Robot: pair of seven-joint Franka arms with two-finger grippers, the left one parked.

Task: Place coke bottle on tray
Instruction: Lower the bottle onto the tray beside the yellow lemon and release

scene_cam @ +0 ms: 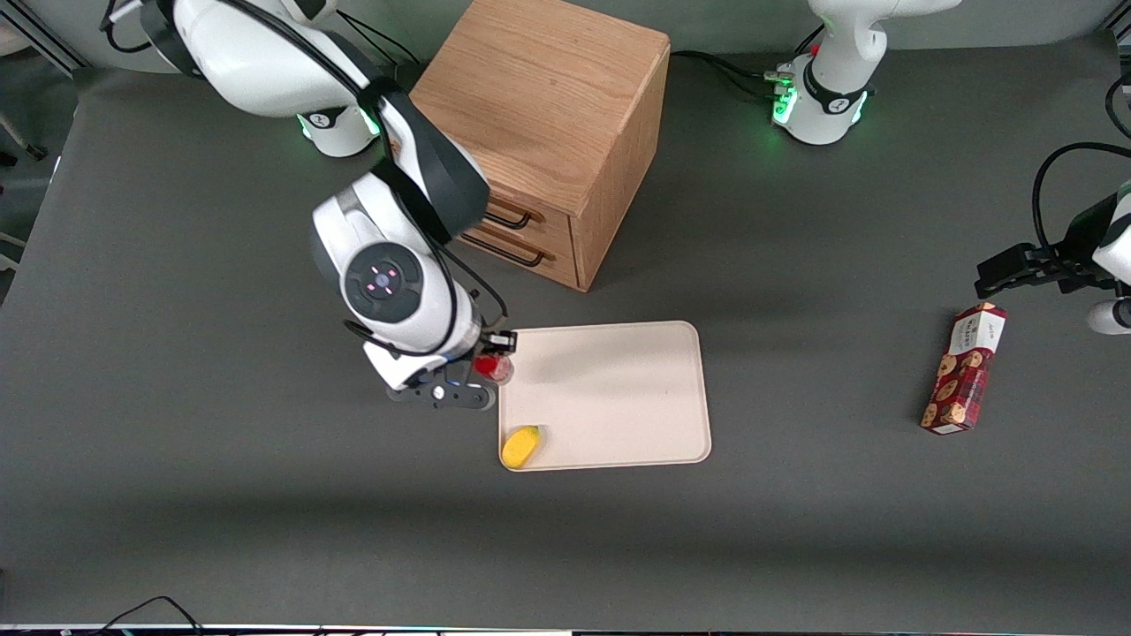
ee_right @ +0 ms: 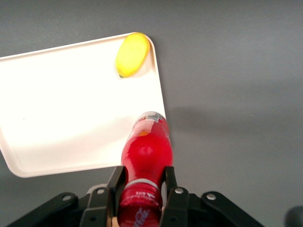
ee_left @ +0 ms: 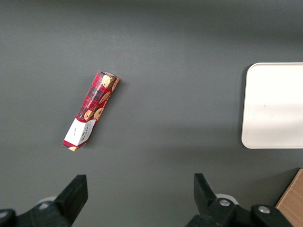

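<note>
Red coke bottle (ee_right: 146,161) sits clamped between the fingers (ee_right: 171,189) of the gripper (scene_cam: 491,357), held by its neck end; it hangs over the tray (scene_cam: 618,397) edge, above the worktop (scene_cam: 265,512); a yellow fruit (scene_cam: 520,445) lies in the tray's corner.

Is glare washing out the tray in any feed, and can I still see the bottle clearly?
Right wrist view: the tray is blown out to near white, rim faint; the coke bottle reads clearly in the gripper, with a highlight on its body. Front view: even light, soft shadow band across the tray; the arm hides most of the bottle. Left wrist view: tray corner bright but legible.
</note>
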